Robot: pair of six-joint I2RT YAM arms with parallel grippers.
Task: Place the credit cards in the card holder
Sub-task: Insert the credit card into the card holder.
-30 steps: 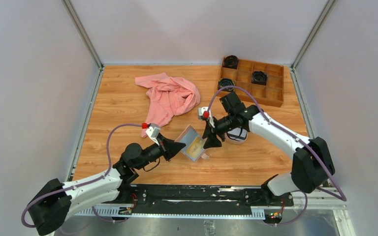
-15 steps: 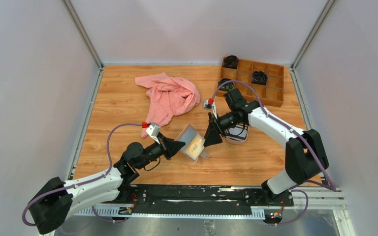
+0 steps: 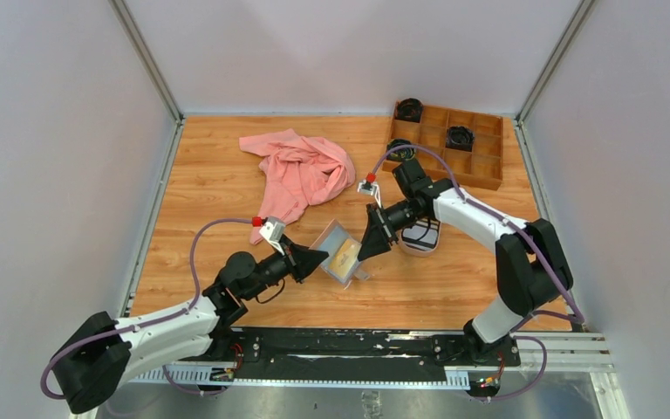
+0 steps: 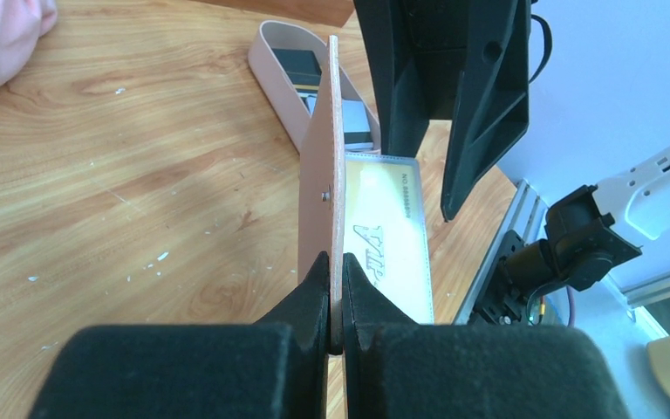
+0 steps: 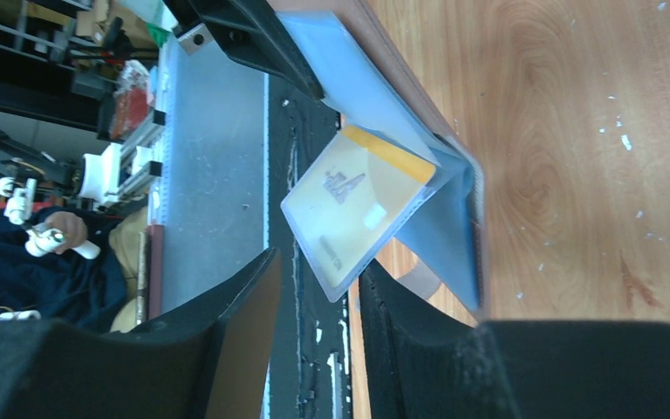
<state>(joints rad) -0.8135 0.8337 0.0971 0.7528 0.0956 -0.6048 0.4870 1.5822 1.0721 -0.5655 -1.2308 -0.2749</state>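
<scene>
left hand (image 4: 336, 272): clamped on card holder (image 4: 318, 192) (flap upright) | yellow card (image 4: 384, 209): against inner side

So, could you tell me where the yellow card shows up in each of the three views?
Top external: yellow card lies just below the picture's centre.
Left wrist: yellow card sits right of centre.
Right wrist: yellow card sits at centre.
Shared landmark: the card holder enclosing it.

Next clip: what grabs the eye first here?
Mid-table, the left gripper pinches one flap of an open tan-brown folding card holder, with a yellow-gold plastic credit card sticking out of its pocket. The right gripper has open jaws straddling that card's free end. A crumpled pink cloth lies behind.
</scene>
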